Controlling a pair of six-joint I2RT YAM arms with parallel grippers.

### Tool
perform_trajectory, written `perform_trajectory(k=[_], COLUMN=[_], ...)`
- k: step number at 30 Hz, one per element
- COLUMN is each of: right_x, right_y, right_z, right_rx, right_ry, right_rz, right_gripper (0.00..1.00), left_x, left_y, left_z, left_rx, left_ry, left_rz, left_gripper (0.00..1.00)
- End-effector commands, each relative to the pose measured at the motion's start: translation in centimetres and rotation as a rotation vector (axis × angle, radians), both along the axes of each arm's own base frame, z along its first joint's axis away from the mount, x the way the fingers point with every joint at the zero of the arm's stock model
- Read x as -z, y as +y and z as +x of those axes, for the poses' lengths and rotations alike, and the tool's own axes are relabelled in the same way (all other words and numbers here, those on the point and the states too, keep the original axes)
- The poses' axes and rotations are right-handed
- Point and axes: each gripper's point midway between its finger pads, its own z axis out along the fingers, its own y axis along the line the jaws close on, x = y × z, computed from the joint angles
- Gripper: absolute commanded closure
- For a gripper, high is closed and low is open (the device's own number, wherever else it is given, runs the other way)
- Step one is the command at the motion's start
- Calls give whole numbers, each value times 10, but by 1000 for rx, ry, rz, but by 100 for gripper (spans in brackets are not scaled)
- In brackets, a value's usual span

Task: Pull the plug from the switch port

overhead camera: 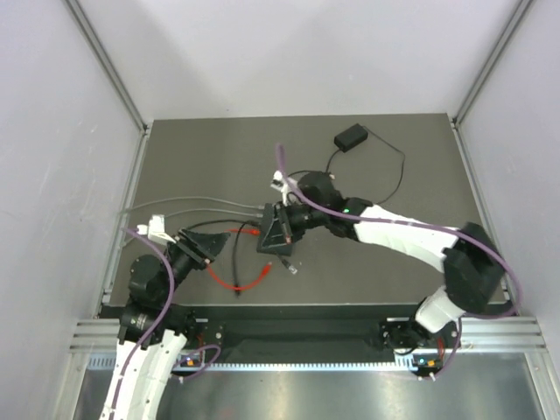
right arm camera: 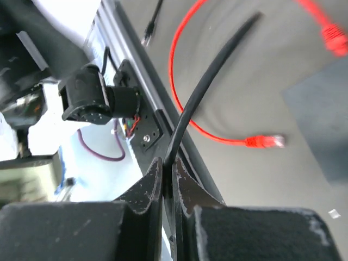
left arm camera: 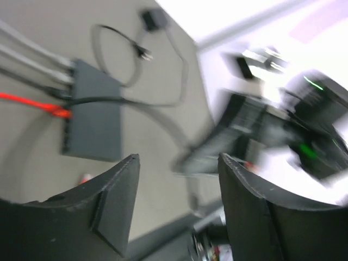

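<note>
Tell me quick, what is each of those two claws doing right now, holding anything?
Left gripper: open, jaws apart, nothing between them.
Right gripper: shut on a black cable.

Switch: matte black.
Worktop: plain dark grey.
Patch lead: bright red, plug included.
Thick cable: black.
Power brick: black.
Right tool, left tool: black fingers.
Arms: white shells, black joints (purple wiring alongside).
Enclosure walls: pale grey-white.
</note>
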Motion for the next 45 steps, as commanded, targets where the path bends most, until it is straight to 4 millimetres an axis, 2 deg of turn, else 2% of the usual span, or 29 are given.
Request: perform_trajectory(k=[1, 3, 4, 5, 6, 7, 9, 10, 12, 13, 15, 16, 17, 18, 19, 20, 21, 22, 24, 25, 26, 27, 28, 30, 31, 34, 38, 41, 45], right_x=[-42, -79, -79, -88, -109, -119, -163, -162, -181, -183, -190, -165, -151, -149, -136, -134, -122, -116, -97, -78, -70, -45, -35, -11, -2, 28, 75, 95, 115], right_y=[-28, -37, -51, -58, -69, -79, -99, -110, -130, -149, -182, -218, -241, -264, -300, -318, -333, -360, -391, -415, -429, -441, -465, -475, -490, -514, -517, -519, -527], right_z=[28, 34, 46, 49, 49, 54, 48, 53, 49, 63, 74, 99, 105, 112, 122, 124, 127, 131, 136, 135, 139, 135, 130, 128, 123, 112, 91, 75, 55], right_rx=[185, 257, 330, 367, 398, 447, 494, 529, 556, 626, 755, 956, 1047, 1118, 1227, 1256, 1284, 1339, 1392, 1423, 1444, 1481, 1550, 1582, 1632, 1698, 1738, 1756, 1792], right_ry=[-187, -226, -232, -250, -297, -334, -426, -433, -431, -438, -456, -434, -427, -464, -468, -505, -502, -501, -470, -426, -423, -361, -327, -261, -226, -108, 73, 143, 210], right_rz=[68, 189, 188, 212, 265, 281, 414, 428, 519, 524, 495, 349, 252, 179, 90, 51, 20, -3, -50, -56, -45, -52, -51, -5, -7, 17, -38, -146, -283], right_gripper=[100, 100, 100, 100, 100, 100, 100, 100, 100, 100, 100, 100, 100, 100, 100, 100, 100, 100, 100, 100, 100, 100, 100, 100, 100, 100, 100, 98, 89], left_x=[37, 48, 54, 55, 55, 58, 59, 58, 62, 63, 70, 74, 79, 80, 84, 86, 88, 91, 93, 94, 95, 96, 95, 97, 100, 98, 94, 92, 90], left_y=[30, 25, 21, 20, 20, 21, 22, 22, 21, 21, 16, 15, 12, 10, 8, 5, 5, 4, 2, 0, -1, -5, -8, -10, -13, -18, -21, -25, -28], left_z=[20, 26, 29, 29, 30, 31, 32, 32, 33, 33, 34, 34, 32, 32, 33, 32, 32, 33, 34, 36, 37, 36, 39, 41, 40, 45, 53, 57, 61], left_rx=[-208, -189, -172, -165, -163, -165, -169, -172, -171, -171, -151, -145, -132, -124, -112, -92, -85, -83, -69, -60, -49, -28, -16, 0, 18, 48, 69, 95, 116], left_ry=[157, 208, 242, 253, 258, 272, 271, 263, 257, 254, 266, 283, 302, 310, 324, 332, 334, 347, 348, 348, 348, 353, 345, 351, 368, 364, 356, 364, 360], left_rz=[61, 61, 64, 69, 78, 88, 98, 98, 84, 77, 52, 48, 44, 38, 42, 42, 50, 57, 62, 63, 60, 53, 47, 46, 46, 59, 84, 86, 90], left_gripper=[37, 39, 40, 41, 41, 41, 41, 41, 41, 41, 42, 43, 43, 43, 43, 43, 43, 43, 43, 43, 43, 43, 44, 44, 44, 44, 47, 48, 48])
